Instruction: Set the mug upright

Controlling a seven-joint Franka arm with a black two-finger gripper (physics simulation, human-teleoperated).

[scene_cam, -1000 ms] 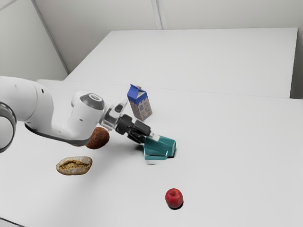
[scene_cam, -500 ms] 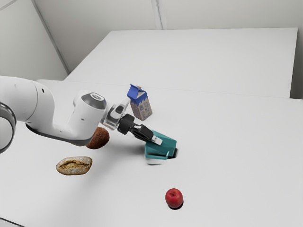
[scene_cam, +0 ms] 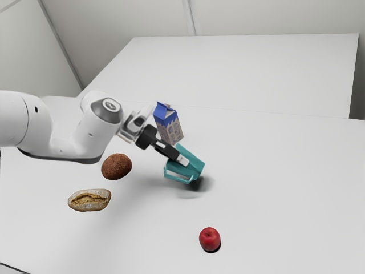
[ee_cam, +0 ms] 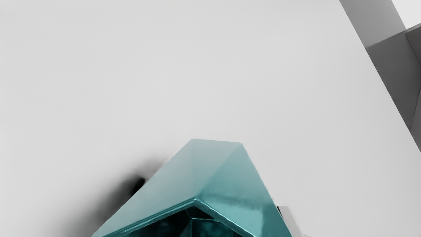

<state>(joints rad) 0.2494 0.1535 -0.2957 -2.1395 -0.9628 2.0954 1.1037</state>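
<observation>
One glossy, faceted teal mug [scene_cam: 195, 166] is hanging tilted just above the white table [scene_cam: 279, 182], our black two-finger gripper [scene_cam: 182, 160] pinching it. Compared with earlier, we are holding it higher, tipped further and nearer the exterior view's left. The blue-topped carton [scene_cam: 169, 127], rough brown ball [scene_cam: 116, 166], split crusty roll [scene_cam: 89, 200] and round red apple [scene_cam: 210, 238] are staying put.

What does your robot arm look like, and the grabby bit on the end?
My arm is white and smooth, with rounded, chunky parts, dark grey edging and a grey cap near the wrist. The tool on its end is black and blocky, with a pale fingertip.
</observation>
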